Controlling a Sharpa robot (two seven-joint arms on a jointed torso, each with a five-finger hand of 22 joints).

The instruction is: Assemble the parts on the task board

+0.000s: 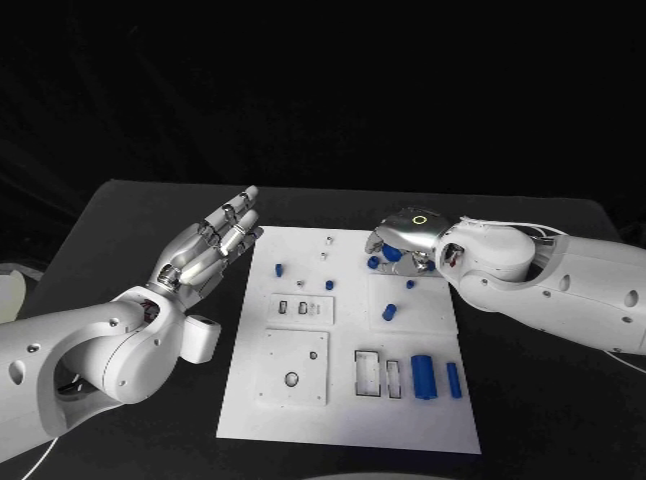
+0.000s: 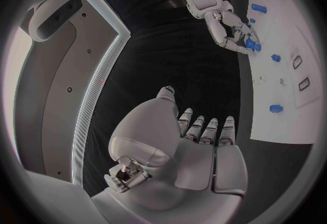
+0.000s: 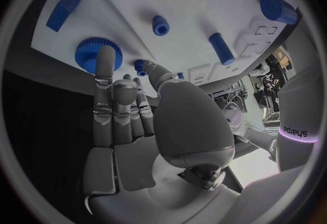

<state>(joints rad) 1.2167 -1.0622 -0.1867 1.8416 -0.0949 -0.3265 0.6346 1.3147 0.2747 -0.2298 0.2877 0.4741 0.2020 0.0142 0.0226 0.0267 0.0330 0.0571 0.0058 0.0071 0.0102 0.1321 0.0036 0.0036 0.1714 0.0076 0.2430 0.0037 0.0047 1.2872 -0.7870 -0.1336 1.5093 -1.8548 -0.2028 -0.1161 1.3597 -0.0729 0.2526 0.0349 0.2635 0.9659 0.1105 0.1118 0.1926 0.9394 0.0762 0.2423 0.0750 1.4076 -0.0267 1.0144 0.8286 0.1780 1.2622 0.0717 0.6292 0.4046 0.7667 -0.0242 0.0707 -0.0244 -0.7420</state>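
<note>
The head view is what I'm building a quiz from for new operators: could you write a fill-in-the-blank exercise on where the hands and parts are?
1. The left hand hovers off the task board, fingers spread, holding ____.
2. The ____ hand reaches down at the board's far edge.
3. Two long blue cylinders lie on the board's ____ corner, on the robot's right.

Missing words: nothing; right; near

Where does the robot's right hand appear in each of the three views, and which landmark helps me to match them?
Head view: the right hand is right of centre, over the far end of the task board.
Left wrist view: the right hand is seen beyond the left hand, at the board's edge.
Right wrist view: the right hand takes up the middle, fingers reaching toward the board.
Shared landmark: the white task board.
</note>
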